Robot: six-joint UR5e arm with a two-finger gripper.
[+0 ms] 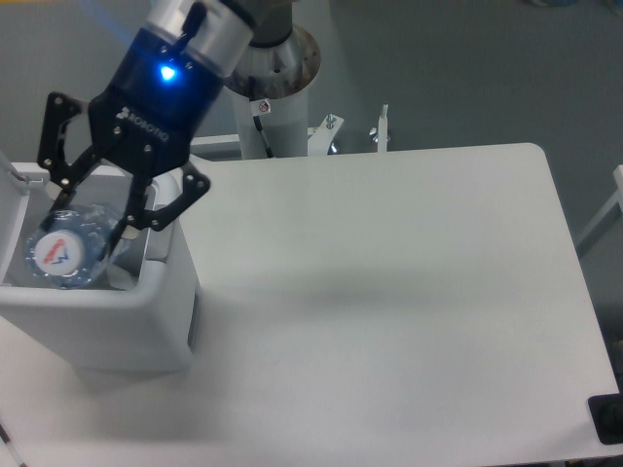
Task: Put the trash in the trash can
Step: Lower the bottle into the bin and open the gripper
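Note:
My gripper (94, 216) hangs over the open top of the trash can (107, 316), a light-grey rectangular bin at the table's left edge. It is shut on the trash, a clear bluish plastic bottle (63, 250) whose round end with a red and blue label faces the camera. The bottle sits tilted between the black fingers (131, 216), inside the outline of the bin's rim and above its inside. The bin's white lid (12, 183) stands raised at the far left. The bottle and gripper hide most of the bin's inside.
The white table (409, 292) stretches to the right of the bin. The arm's base column (277, 88) stands behind the table's back edge, beside small metal brackets (382, 125). A dark object (608, 418) sits at the bottom right corner.

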